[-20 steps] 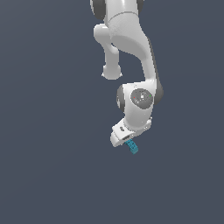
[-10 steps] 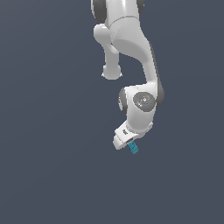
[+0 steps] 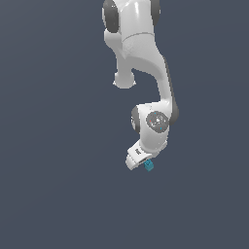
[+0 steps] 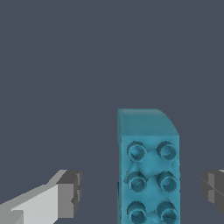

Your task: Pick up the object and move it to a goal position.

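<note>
The object (image 4: 148, 168) is a teal-blue elongated block with two rows of round studs on top. In the wrist view it lies between my two grey fingertips (image 4: 70, 192), with a clear gap on each side. My gripper (image 4: 140, 190) is open and touches nothing. In the exterior view the object (image 3: 149, 166) shows as a tiny teal speck right under the white hand, and my gripper (image 3: 142, 163) hangs close over it with the fingers mostly hidden by the hand.
The flat dark grey floor (image 3: 58, 194) runs all around. The white arm (image 3: 146, 73) comes down from the top of the exterior view. No other objects or goal marker show.
The hand has come down lower toward the object over the last second. The object has stayed in place.
</note>
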You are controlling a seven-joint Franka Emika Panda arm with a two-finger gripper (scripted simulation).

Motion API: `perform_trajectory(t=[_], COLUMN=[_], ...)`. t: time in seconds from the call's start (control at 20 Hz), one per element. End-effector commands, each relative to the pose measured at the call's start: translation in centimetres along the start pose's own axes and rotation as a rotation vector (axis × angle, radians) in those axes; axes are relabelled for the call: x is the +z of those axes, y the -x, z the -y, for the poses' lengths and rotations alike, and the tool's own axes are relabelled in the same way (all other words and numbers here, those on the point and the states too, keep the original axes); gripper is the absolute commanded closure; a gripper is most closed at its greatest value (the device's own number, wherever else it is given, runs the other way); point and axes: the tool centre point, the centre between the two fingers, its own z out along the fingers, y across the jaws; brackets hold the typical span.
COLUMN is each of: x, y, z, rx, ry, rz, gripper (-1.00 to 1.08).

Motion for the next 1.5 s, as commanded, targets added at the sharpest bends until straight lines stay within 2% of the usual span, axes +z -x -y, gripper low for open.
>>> perform_trajectory(t=[0.0, 0.2, 0.25, 0.95, 1.2, 1.45], x=[0.8, 1.0, 1.0, 0.6, -0.9, -3.9], y=[-0.1, -0.2, -0.2, 0.2, 1.5, 3.9], z=[0.0, -0.1, -0.1, -0.5, -2.1, -5.3], rx=[-0.001, -0.001, -0.001, -0.001, -0.001, -0.001], ry=[0.001, 0.001, 0.001, 0.000, 0.000, 0.000], rz=[-0.001, -0.001, -0.001, -0.001, -0.001, -0.001], gripper=[-0.92, -0.92, 1.08, 1.08, 1.08, 1.08])
